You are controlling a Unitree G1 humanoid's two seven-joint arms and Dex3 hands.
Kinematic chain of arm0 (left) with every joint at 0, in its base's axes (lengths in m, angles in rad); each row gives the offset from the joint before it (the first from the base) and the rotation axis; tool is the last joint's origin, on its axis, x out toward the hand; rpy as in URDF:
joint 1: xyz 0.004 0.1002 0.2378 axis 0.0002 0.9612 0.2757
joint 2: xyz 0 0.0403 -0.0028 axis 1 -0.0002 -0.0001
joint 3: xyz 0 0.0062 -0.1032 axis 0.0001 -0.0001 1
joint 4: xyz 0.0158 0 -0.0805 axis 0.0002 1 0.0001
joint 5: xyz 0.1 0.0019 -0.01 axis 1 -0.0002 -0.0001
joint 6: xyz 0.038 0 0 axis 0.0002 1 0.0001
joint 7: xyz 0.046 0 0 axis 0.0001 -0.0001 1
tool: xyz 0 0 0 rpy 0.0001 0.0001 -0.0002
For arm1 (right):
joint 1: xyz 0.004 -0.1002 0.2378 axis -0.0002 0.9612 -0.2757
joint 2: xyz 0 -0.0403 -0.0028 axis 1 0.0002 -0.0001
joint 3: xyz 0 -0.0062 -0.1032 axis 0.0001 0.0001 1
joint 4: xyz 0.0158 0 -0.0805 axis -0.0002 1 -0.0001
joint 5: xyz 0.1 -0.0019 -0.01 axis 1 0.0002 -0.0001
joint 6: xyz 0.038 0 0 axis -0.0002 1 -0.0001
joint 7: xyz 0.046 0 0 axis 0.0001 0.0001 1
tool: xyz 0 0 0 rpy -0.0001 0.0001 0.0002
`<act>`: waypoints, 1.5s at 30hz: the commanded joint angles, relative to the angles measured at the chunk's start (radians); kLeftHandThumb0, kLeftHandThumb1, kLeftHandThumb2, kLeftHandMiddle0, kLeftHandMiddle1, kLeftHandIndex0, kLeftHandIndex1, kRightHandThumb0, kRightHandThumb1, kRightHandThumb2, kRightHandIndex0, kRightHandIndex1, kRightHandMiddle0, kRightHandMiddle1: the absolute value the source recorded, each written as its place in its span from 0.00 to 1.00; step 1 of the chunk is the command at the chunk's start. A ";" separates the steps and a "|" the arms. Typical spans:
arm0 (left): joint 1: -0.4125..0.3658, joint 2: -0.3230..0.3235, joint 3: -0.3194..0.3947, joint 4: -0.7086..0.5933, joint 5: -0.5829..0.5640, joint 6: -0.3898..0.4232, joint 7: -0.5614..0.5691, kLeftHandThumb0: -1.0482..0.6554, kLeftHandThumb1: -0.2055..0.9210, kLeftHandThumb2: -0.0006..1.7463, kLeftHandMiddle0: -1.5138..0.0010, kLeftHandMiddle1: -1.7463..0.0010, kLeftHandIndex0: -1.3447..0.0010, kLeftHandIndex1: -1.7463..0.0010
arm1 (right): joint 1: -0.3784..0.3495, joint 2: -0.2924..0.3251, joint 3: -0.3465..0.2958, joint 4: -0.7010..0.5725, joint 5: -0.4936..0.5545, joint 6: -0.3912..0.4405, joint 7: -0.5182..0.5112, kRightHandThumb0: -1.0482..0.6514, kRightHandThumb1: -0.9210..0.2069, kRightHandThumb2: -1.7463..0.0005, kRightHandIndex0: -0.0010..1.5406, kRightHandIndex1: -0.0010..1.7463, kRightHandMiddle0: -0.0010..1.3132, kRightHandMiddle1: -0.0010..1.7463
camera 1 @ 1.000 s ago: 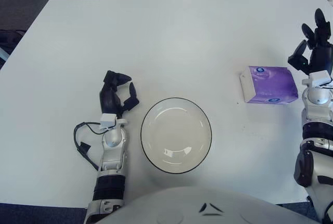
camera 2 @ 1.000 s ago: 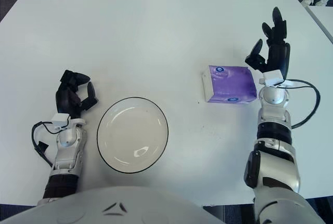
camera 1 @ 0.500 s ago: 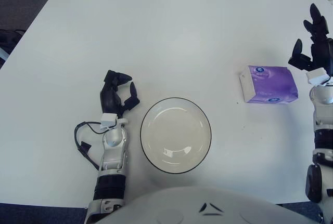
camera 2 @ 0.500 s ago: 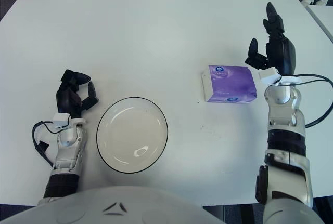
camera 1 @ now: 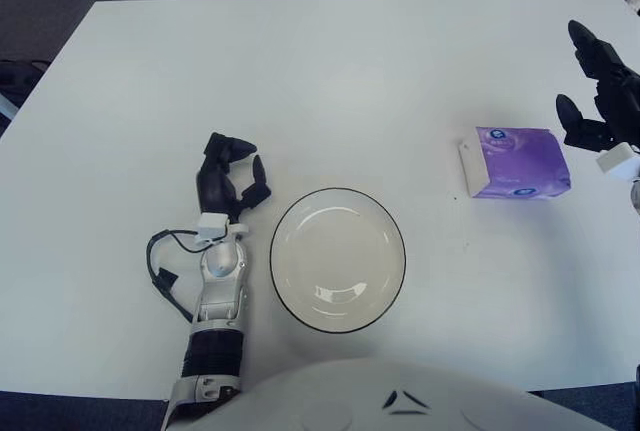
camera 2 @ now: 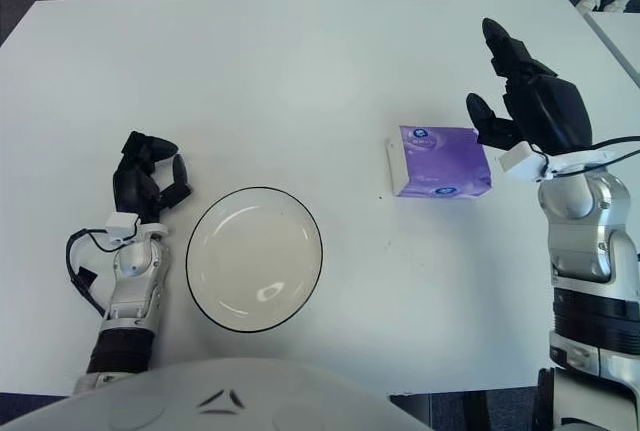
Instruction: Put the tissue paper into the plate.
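Right hand (camera 2: 525, 101) hangs raised near the right edge of the bench (camera 2: 300, 61), its dark, jointed fingers (camera 2: 503, 46) spread and holding nothing. One finger reaches up and toward the far edge, while a shorter one points up too, near the pack's far right corner. Whether that tip touches the pack cannot be told.

The tissue paper (camera 2: 440, 161) is a soft rectangular pack in glossy purple wrap with a white end panel on its left and small printed marks on top. It lies flat on the bench toward the right edge, roughly midway between the far and near edges — just to the left of the right hand, with the hand's palm facing it from the right.

The plate (camera 2: 254, 258) is a round, shallow white dish with a thin dark rim and a shiny glazed inside that catches light. It sits close to the near edge, left of the bench's middle, and well apart from the pack. Nothing lies in it.

Left hand (camera 2: 145, 186) shows just beside the plate on its left, the black fingers curled in on themselves and gripping nothing. Below it runs a silver-grey forearm with a loop of black cable (camera 2: 80, 271) at its side.

The bench top is plain, matt white and smooth.
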 commanded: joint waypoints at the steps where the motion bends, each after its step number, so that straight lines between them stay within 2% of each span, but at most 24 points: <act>1: 0.053 -0.014 -0.010 0.091 -0.006 0.035 -0.006 0.37 0.62 0.64 0.46 0.00 0.65 0.00 | 0.014 -0.053 -0.022 0.096 0.010 -0.042 -0.021 0.19 0.00 0.36 0.01 0.01 0.00 0.00; 5: 0.050 -0.015 -0.012 0.093 -0.009 0.037 -0.007 0.37 0.62 0.63 0.46 0.00 0.65 0.00 | 0.007 -0.076 -0.039 0.184 0.068 -0.084 -0.021 0.19 0.00 0.37 0.01 0.01 0.00 0.00; 7: 0.049 -0.015 -0.014 0.093 -0.010 0.040 -0.006 0.37 0.62 0.63 0.45 0.00 0.65 0.00 | -0.012 -0.092 -0.060 0.323 0.176 -0.181 0.013 0.18 0.00 0.37 0.01 0.01 0.00 0.00; 9: 0.048 -0.015 -0.014 0.093 -0.010 0.041 -0.005 0.37 0.62 0.63 0.45 0.00 0.65 0.00 | -0.010 -0.095 -0.076 0.375 0.262 -0.239 0.049 0.17 0.00 0.37 0.00 0.00 0.00 0.00; 13: 0.047 -0.015 -0.014 0.092 -0.009 0.043 -0.001 0.37 0.63 0.63 0.45 0.00 0.65 0.00 | 0.044 -0.057 -0.085 0.312 0.386 -0.286 0.102 0.13 0.00 0.36 0.00 0.00 0.00 0.00; 15: 0.047 -0.016 -0.012 0.094 -0.018 0.035 -0.007 0.37 0.62 0.63 0.45 0.00 0.65 0.00 | 0.115 -0.042 -0.104 0.279 0.414 -0.332 0.110 0.12 0.00 0.35 0.00 0.00 0.00 0.00; 17: 0.047 -0.017 -0.010 0.095 -0.026 0.028 -0.011 0.37 0.62 0.63 0.46 0.00 0.65 0.00 | 0.131 -0.043 -0.102 0.275 0.422 -0.352 0.117 0.11 0.00 0.33 0.00 0.00 0.00 0.00; 24: 0.049 -0.012 -0.013 0.093 -0.029 0.026 -0.011 0.37 0.62 0.63 0.46 0.00 0.65 0.00 | 0.090 -0.025 -0.041 0.325 0.351 -0.394 0.078 0.08 0.00 0.30 0.00 0.00 0.00 0.00; 26: 0.050 -0.010 -0.014 0.092 -0.028 0.026 -0.011 0.37 0.62 0.63 0.46 0.00 0.65 0.00 | 0.098 0.009 -0.022 0.251 0.321 -0.379 0.052 0.07 0.00 0.28 0.00 0.00 0.00 0.00; 28: 0.050 -0.009 -0.015 0.093 -0.027 0.027 -0.010 0.37 0.62 0.63 0.46 0.00 0.65 0.00 | 0.114 -0.022 -0.042 0.275 0.333 -0.437 0.064 0.06 0.00 0.27 0.00 0.00 0.00 0.00; 30: 0.049 -0.008 -0.016 0.093 -0.026 0.028 -0.010 0.37 0.62 0.63 0.46 0.00 0.65 0.00 | 0.214 -0.092 -0.134 0.234 0.393 -0.480 0.130 0.06 0.00 0.27 0.00 0.00 0.00 0.00; 32: 0.048 -0.008 -0.017 0.094 -0.025 0.030 -0.008 0.37 0.63 0.63 0.46 0.00 0.65 0.00 | 0.328 -0.124 -0.252 0.072 0.443 -0.451 0.202 0.06 0.00 0.27 0.00 0.00 0.00 0.00; 34: 0.048 -0.007 -0.018 0.094 -0.025 0.032 -0.007 0.37 0.63 0.63 0.46 0.00 0.65 0.00 | 0.362 -0.129 -0.294 -0.024 0.452 -0.409 0.235 0.05 0.00 0.28 0.00 0.00 0.00 0.00; 36: 0.047 -0.005 -0.017 0.093 -0.025 0.034 -0.007 0.37 0.63 0.63 0.46 0.00 0.65 0.00 | 0.350 -0.132 -0.273 -0.036 0.414 -0.385 0.243 0.05 0.00 0.28 0.00 0.00 0.00 0.00; 39: 0.045 -0.002 -0.017 0.097 -0.023 0.034 -0.006 0.37 0.62 0.63 0.46 0.00 0.65 0.00 | 0.300 -0.153 -0.191 -0.075 0.333 -0.218 0.271 0.07 0.00 0.29 0.00 0.00 0.00 0.00; 41: 0.044 -0.001 -0.017 0.098 -0.024 0.034 -0.006 0.37 0.62 0.63 0.46 0.00 0.65 0.00 | 0.291 -0.164 -0.167 -0.109 0.310 -0.141 0.287 0.08 0.00 0.30 0.01 0.00 0.00 0.00; 45: 0.042 0.000 -0.016 0.103 -0.027 0.031 -0.006 0.37 0.62 0.63 0.45 0.00 0.65 0.00 | 0.313 -0.173 -0.165 -0.152 0.292 -0.090 0.313 0.12 0.00 0.31 0.02 0.01 0.01 0.01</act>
